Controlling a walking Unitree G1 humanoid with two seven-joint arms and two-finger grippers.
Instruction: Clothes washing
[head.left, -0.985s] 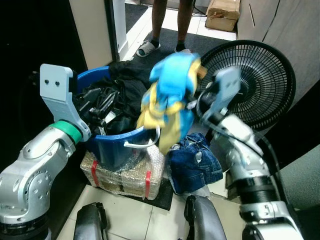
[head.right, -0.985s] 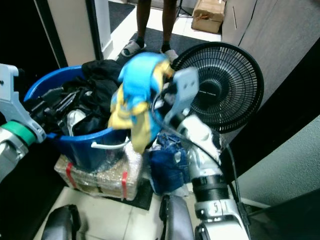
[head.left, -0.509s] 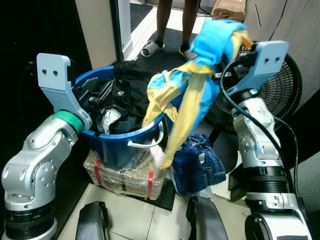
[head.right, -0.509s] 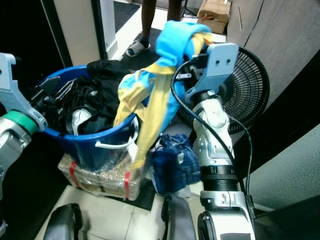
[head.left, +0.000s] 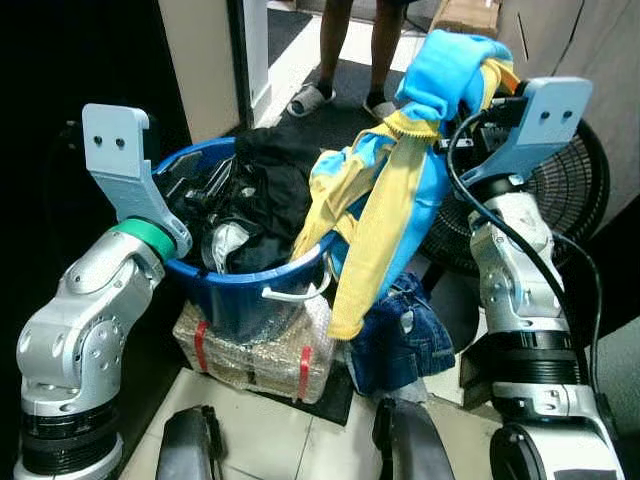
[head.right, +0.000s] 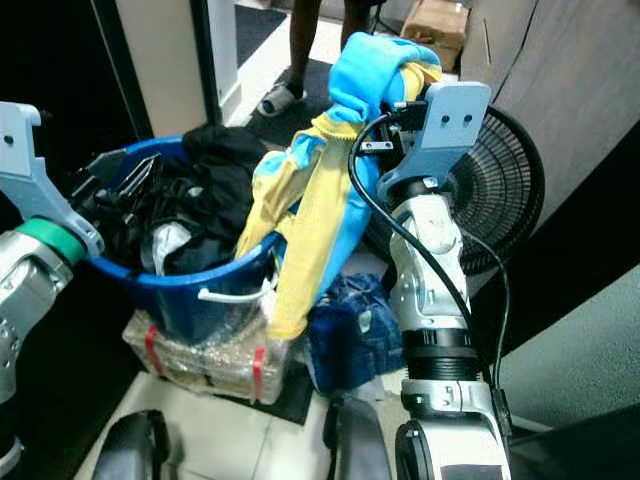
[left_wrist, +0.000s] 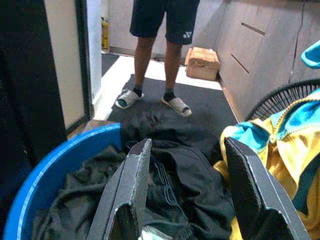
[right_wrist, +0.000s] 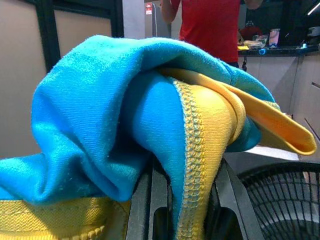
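A blue and yellow garment (head.left: 390, 190) hangs from my right gripper (head.left: 470, 85), which is shut on its bunched top (right_wrist: 165, 115), raised to the right of the basket. Its tail drapes down over the basket's right rim. The blue laundry basket (head.left: 245, 290) holds dark clothes (head.left: 250, 195). My left gripper (left_wrist: 182, 195) is open over those dark clothes (left_wrist: 175, 155) inside the basket, with nothing between its fingers (left_wrist: 127, 192).
The basket rests on a plastic-wrapped bundle (head.left: 255, 350). Folded jeans (head.left: 405, 330) lie on the floor beside it. A black fan (head.left: 580, 190) stands behind my right arm. A person's legs (head.left: 355, 50) in sandals stand on the dark mat beyond; a cardboard box (left_wrist: 202, 62) sits further back.
My right gripper has lifted the blue and yellow garment up out of the basket and holds it high. The camera shifted slightly. The left arm stays at the basket.
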